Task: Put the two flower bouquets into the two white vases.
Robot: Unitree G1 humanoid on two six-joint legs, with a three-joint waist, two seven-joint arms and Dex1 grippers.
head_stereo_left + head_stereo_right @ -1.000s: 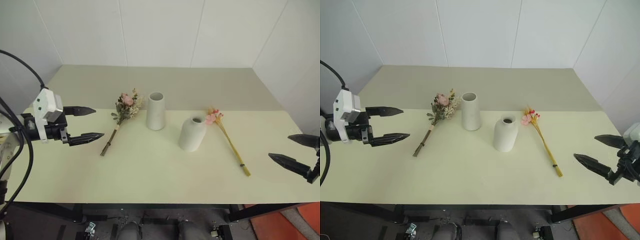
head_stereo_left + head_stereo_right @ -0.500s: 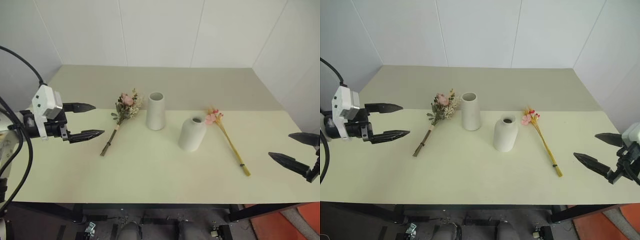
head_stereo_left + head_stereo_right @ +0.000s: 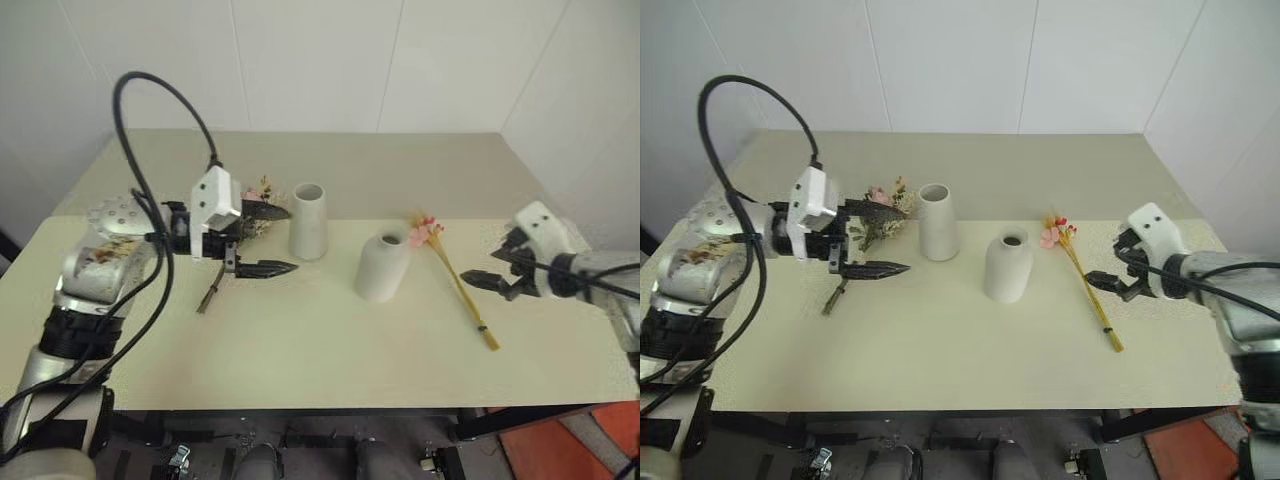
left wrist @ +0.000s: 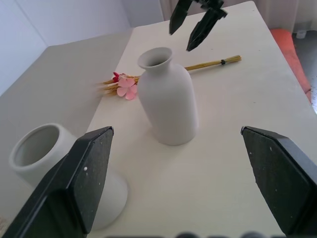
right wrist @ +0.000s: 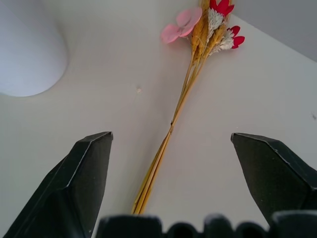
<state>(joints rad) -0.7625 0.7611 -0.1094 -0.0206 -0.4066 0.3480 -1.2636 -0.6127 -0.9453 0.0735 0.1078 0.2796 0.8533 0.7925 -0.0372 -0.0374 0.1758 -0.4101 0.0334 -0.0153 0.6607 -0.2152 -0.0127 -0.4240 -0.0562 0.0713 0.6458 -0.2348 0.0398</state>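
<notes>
1. My left gripper (image 3: 262,240) hangs over the pale green table (image 3: 330,350), its two black fingers spread wide with nothing between them, pointing toward my right.
2. The bushy bouquet (image 3: 255,205) of dried green-beige sprigs with a pink rose lies flat on the table partly behind that gripper; its stem end (image 3: 208,296) sticks out toward me, below the fingers. I cannot tell whether the fingers touch it.
3. Just right of the bushy blooms stands the tall tapered white vase (image 3: 308,221), upright, its wide mouth open and nothing in it.
4. Further right and nearer to me stands the rounder bottle-shaped white vase (image 3: 382,265) with a narrow neck, also upright and unfilled; the two vases are apart.
5. The slim bouquet (image 3: 458,284) of long yellow stalks lies flat on the table, its pink-red blossoms (image 3: 427,233) just beside the bottle vase's neck and its cut ends toward me.
6. My right gripper (image 5: 173,148) is poised above the yellow stalks, fingers spread wide on either side of them, gripping nothing.
</notes>
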